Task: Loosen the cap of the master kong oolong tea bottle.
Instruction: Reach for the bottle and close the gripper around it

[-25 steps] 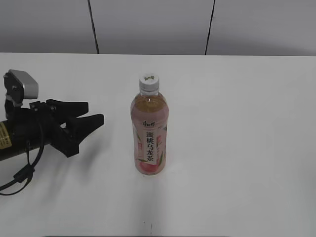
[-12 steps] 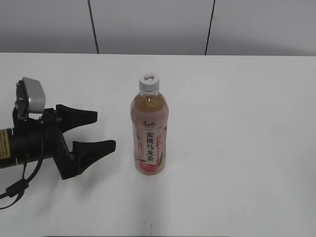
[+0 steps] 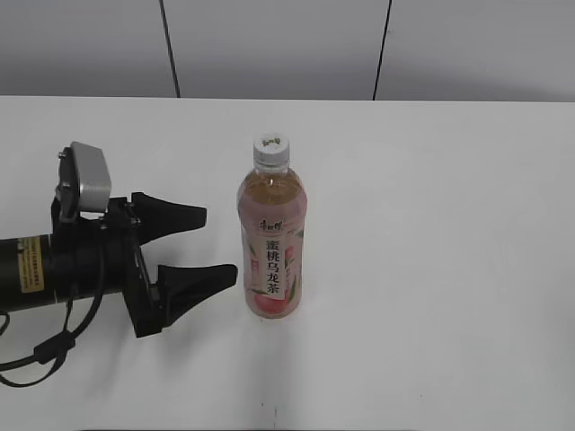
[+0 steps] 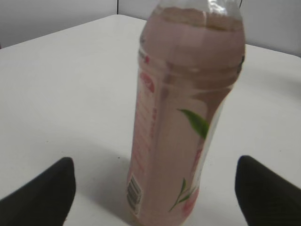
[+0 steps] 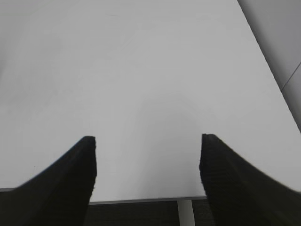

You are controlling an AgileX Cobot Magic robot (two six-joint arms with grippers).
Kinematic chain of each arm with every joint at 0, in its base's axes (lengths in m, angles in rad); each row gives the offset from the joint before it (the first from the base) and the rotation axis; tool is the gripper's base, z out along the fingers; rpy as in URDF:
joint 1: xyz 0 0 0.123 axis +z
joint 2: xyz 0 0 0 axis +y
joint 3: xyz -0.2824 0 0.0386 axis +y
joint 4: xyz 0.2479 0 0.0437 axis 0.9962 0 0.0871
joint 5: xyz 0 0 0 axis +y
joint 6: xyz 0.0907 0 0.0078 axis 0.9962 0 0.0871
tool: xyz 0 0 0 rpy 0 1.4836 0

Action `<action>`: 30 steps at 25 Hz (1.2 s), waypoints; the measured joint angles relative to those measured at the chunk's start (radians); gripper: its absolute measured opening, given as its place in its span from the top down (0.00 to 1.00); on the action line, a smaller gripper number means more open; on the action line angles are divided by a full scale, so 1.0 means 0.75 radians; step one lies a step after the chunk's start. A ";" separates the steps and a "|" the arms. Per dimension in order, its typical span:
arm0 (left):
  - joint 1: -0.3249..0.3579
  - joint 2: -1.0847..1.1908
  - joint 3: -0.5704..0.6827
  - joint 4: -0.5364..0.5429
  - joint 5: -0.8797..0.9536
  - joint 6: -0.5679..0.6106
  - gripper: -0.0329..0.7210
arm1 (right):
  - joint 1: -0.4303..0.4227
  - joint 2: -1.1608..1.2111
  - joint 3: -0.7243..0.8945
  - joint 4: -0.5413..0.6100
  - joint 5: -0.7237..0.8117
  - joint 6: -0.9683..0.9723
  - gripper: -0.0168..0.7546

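The master kong oolong tea bottle (image 3: 271, 242) stands upright mid-table, filled with amber-pink tea, with a pink peach label and a white strip of black characters. Its white ribbed cap (image 3: 271, 149) is on top. My left gripper (image 3: 214, 244) is open, its black fingers pointing at the bottle's lower body from the left, not touching it. In the left wrist view the bottle (image 4: 186, 113) fills the middle between the two fingertips of that gripper (image 4: 157, 181); the cap is cut off at the top. My right gripper (image 5: 148, 155) is open and empty over bare table near its edge.
The white table (image 3: 449, 224) surrounds the bottle. A grey panelled wall (image 3: 269, 45) runs behind it. In the right wrist view the table's edge (image 5: 141, 197) and a table leg (image 5: 186, 214) show below the fingers.
My left gripper has moved right toward the bottle and its fingers have spread wider apart. The bottle has not moved.
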 joint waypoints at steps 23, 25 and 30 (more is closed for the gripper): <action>-0.292 0.001 -0.234 -0.205 -0.001 -0.052 0.15 | 0.000 0.000 0.000 0.000 0.000 0.000 0.31; -0.305 0.001 -0.257 -0.208 -0.001 -0.058 0.15 | 0.000 0.000 0.000 0.000 0.000 0.000 0.31; -0.334 0.002 -0.290 -0.243 -0.004 -0.066 0.16 | 0.000 0.000 0.000 0.000 0.000 0.000 0.31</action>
